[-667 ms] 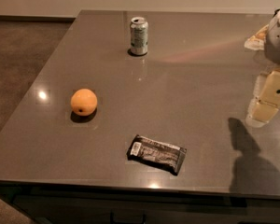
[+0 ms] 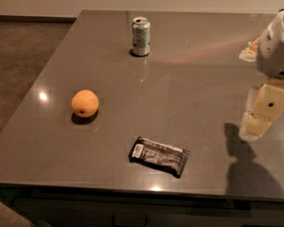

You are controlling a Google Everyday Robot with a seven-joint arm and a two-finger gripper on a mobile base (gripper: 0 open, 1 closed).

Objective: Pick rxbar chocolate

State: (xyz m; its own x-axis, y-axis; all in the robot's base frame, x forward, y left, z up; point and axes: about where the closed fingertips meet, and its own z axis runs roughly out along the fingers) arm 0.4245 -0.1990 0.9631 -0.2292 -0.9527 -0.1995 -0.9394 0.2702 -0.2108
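The rxbar chocolate (image 2: 159, 155) is a flat black wrapped bar with a white patch at its left end. It lies on the grey table (image 2: 189, 84) near the front edge, slightly slanted. My gripper (image 2: 261, 113) hangs at the right side above the table, well to the right of the bar and a little farther back. It holds nothing that I can see. Its shadow falls on the table below it.
A round orange fruit (image 2: 84, 102) sits left of the bar. A silver-green drink can (image 2: 141, 36) stands upright at the back middle. The table's front edge runs just below the bar, and the brown floor lies to the left.
My gripper has moved down slightly at the right side. The bar, the fruit and the can have not moved.
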